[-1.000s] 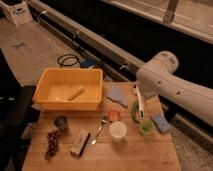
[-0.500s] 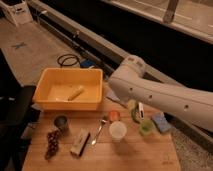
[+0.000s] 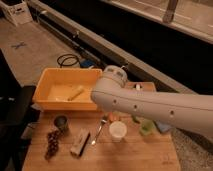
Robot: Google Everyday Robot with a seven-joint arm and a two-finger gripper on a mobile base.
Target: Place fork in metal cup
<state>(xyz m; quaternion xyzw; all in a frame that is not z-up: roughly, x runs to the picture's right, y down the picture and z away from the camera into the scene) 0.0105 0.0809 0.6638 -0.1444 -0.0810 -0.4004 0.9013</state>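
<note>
One fork (image 3: 98, 131) lies flat on the wooden counter (image 3: 135, 155), between one metal cup (image 3: 61, 123), standing apart to its left, and one white cup (image 3: 117, 131). There is also one yellow tub (image 3: 50, 92), one grape bunch (image 3: 51, 144) and one green cup (image 3: 146, 127). One white arm (image 3: 150, 102) stretches over them; its pincer is out of sight, so I cannot tell its state. The grey floor carries a black cable coil (image 3: 67, 60). No writing is legible.

The fork (image 3: 98, 132), slim and silver, lies flat on the tabletop (image 3: 135, 155), head pointing away, handle toward the near edge. The metal cup (image 3: 61, 123), short and dark grey, stands upright left of it, apart, apparently empty. The pincer is out of view.
</note>
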